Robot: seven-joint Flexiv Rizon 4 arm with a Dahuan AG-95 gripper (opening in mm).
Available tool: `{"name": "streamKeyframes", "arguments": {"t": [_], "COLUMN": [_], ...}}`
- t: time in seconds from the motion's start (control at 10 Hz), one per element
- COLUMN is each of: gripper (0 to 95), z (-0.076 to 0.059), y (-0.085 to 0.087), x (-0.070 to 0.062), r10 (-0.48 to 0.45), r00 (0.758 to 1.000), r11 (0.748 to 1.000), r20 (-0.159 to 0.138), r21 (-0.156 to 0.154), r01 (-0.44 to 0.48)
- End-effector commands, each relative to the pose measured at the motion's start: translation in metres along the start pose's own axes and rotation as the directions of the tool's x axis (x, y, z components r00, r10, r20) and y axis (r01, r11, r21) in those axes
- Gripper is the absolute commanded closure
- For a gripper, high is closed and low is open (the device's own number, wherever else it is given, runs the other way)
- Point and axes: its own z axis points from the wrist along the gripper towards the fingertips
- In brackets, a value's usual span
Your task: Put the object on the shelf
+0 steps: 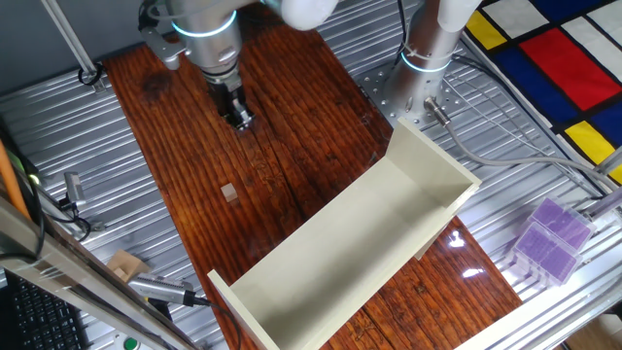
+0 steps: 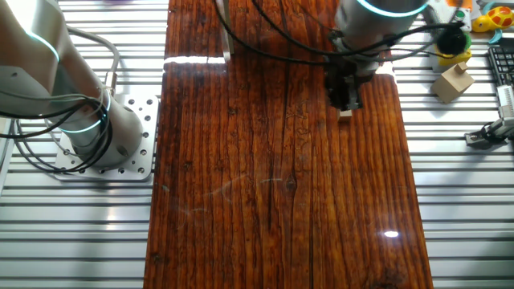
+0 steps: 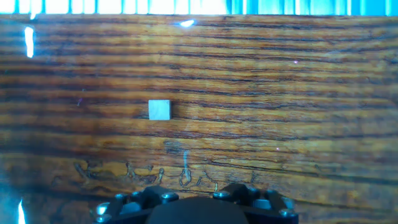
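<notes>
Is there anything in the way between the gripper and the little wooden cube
Nothing visible. The gripper hangs above bare wooden board, and the cube lies alone on that board, apart from the shelf.

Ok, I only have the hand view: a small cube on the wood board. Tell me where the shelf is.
Observer: The shelf lies open side up on the same board, apart from the cube, with bare wood between them.
Operator: Say whether the tool is on the cube.
Observer: No. The tool hangs above the board, clear of the cube, holding nothing.
Operator: Report whatever else sits near the shelf.
Observer: A purple box stands on the metal table past one end of the shelf, off the board.
</notes>
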Motion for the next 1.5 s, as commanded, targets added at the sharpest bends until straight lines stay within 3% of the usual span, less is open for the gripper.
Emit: {"name": "streamKeyframes", "arguments": {"t": [0.1,0.2,0.3,0.6,0.9,1.5], "gripper": [76.0,57.0,38.0,38.0,38.0,38.0], "z": [0.013,0.019,0.034,0.063,0.083,0.107], "y": [-0.001,-0.001,0.001,0.012,0.023,0.028], "x": [-0.023,-0.027,-0.036,-0.045,-0.051,-0.074], "r10": [-0.035,-0.046,-0.052,-0.039,0.012,0.055], "r00": [0.999,0.998,0.998,0.999,1.0,0.998], "r11": [0.999,0.998,0.997,0.998,0.999,0.998], "r20": [-0.04,-0.036,-0.026,-0.027,-0.019,-0.022], "r21": [-0.038,-0.048,-0.052,-0.046,-0.04,-0.03], "r01": [0.034,0.044,0.051,0.038,-0.012,-0.055]}}
